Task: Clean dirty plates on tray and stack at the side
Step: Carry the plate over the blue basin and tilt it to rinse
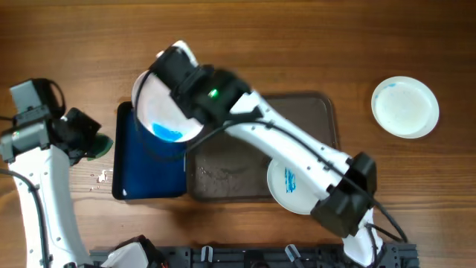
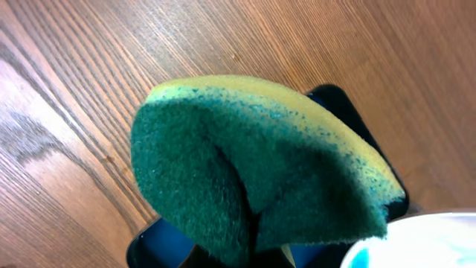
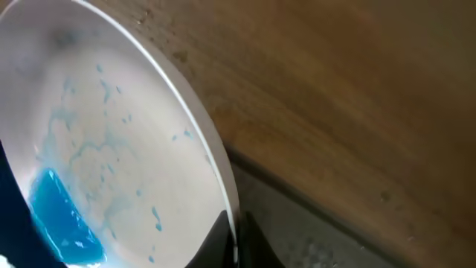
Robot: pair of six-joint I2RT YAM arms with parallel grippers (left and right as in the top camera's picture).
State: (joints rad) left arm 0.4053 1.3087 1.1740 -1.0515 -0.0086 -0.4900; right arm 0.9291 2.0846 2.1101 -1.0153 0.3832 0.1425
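My right gripper (image 1: pixel 195 112) is shut on the rim of a white plate (image 1: pixel 160 112) with a blue puddle and holds it tilted over the glossy blue tray (image 1: pixel 149 175); in the right wrist view the plate (image 3: pixel 111 164) fills the left side, pinched at its rim (image 3: pixel 234 242). My left gripper (image 1: pixel 91 141) is shut on a green and yellow sponge (image 2: pixel 253 171) left of the blue tray. A second dirty plate (image 1: pixel 291 186) lies at the front edge of the dark grey-brown tray (image 1: pixel 223 167). A third plate (image 1: pixel 405 106) with a faint blue smear lies on the table at far right.
Small wet spots glint on the wooden table left of the blue tray. A black rack (image 1: pixel 253 257) runs along the front edge. My right arm (image 1: pixel 297 152) stretches diagonally over the grey tray.
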